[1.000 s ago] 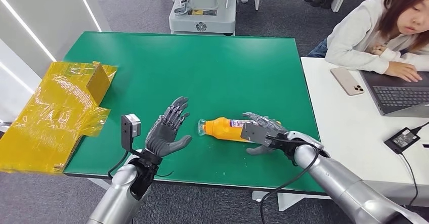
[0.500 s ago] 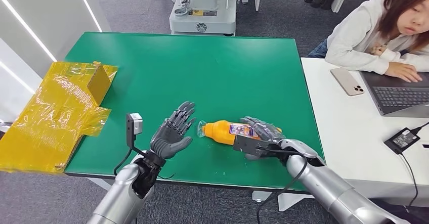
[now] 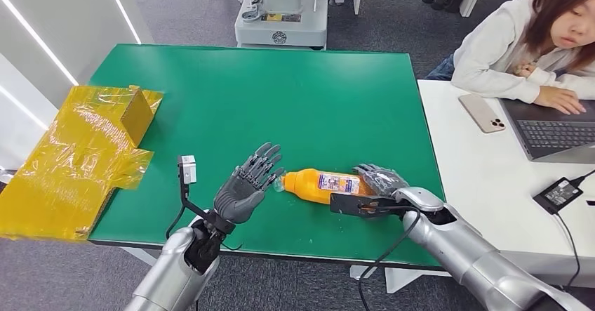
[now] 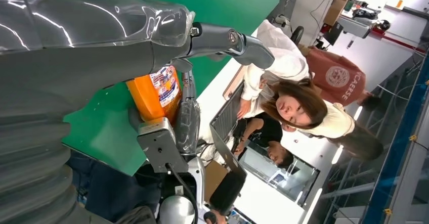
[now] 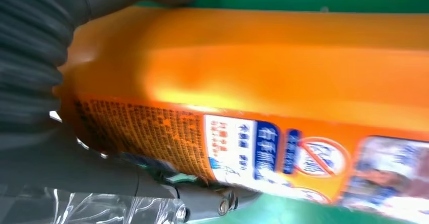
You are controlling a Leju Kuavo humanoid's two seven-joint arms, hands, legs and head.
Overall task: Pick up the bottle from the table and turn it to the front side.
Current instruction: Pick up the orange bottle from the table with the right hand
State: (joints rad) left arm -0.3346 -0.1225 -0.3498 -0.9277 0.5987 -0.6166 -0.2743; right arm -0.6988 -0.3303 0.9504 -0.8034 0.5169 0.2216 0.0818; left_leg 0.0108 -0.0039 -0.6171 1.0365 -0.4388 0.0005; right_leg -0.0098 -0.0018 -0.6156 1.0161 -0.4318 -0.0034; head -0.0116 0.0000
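Observation:
An orange bottle (image 3: 314, 184) with a printed label lies on its side on the green table (image 3: 295, 100), near the front edge, with its clear cap pointing left. My right hand (image 3: 377, 182) grips its base end, fingers curled over the top. In the right wrist view the bottle (image 5: 263, 82) sits close against the right hand (image 5: 35, 57), label side showing. My left hand (image 3: 250, 184) is open with its fingers spread, palm toward the bottle, fingertips well above the height of the cap. The left wrist view shows the left hand (image 4: 76, 47) and the bottle (image 4: 152, 90) beyond it.
A box wrapped in yellow film (image 3: 84, 149) overhangs the table's left edge. To the right stands a white desk (image 3: 477, 177) with a phone (image 3: 481, 111), a laptop (image 3: 554, 128) and a power adapter (image 3: 559, 194); a person (image 3: 526, 37) sits there. A machine base (image 3: 281, 16) stands behind.
My left hand has turned a little but barely moved. My right hand has moved down over the bottle, and more of the label faces up.

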